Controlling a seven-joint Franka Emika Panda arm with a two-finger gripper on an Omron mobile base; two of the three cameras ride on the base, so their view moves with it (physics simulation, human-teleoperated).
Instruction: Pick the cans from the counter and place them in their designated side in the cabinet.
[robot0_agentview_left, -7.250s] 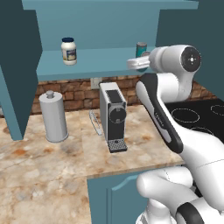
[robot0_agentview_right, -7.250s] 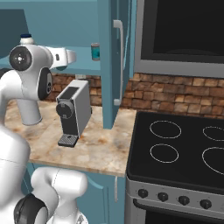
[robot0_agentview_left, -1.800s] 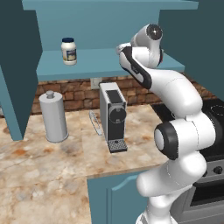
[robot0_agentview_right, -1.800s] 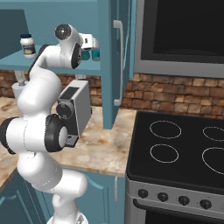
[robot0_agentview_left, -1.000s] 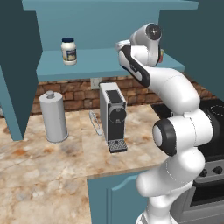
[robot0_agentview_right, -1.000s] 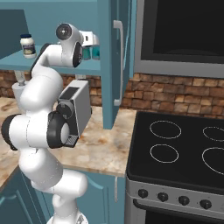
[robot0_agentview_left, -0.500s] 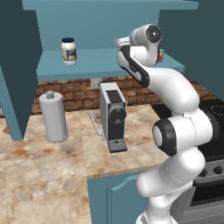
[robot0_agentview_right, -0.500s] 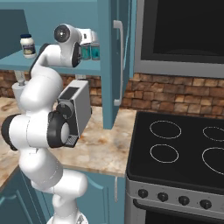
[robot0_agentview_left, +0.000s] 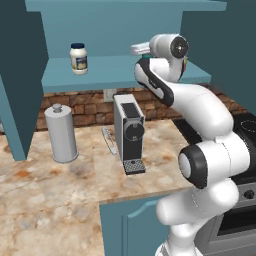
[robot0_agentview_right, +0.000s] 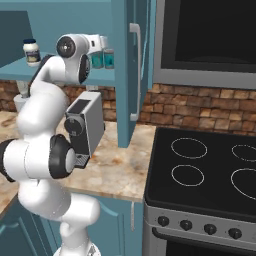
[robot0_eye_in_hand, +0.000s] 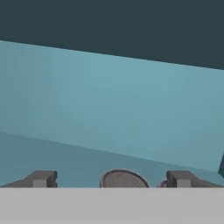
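1. Teal-blue cans (robot0_agentview_right: 103, 59) stand side by side on the shelf of the cabinet (robot0_agentview_right: 30, 67), at its right end, close to the open door (robot0_agentview_right: 131, 70); two can bodies show in the right base view just past the hand.
2. White arm reaches up from the base to shelf height, its gripper (robot0_eye_in_hand: 110, 178) pointed into the cabinet toward the back wall.
3. Dark fingertips (robot0_eye_in_hand: 41, 179) stand wide apart in the hand view, with the silvery round top of one can (robot0_eye_in_hand: 124, 179) between them; the fingers do not press on it, so nothing is held.
4. In the left base view the arm's wrist covers the right end of the shelf, and only a sliver of a can (robot0_agentview_left: 185, 63) shows beside it.
5. White jar with a dark lid (robot0_agentview_left: 78, 58) stands on the left part of the same shelf, well apart from the cans.
6. Marbled counter (robot0_agentview_left: 55, 195) below carries a grey coffee machine (robot0_agentview_left: 129, 132) near the middle and a silvery canister (robot0_agentview_left: 61, 133) to its left.
7. Black stovetop (robot0_agentview_right: 205, 172) lies to the right of the counter.
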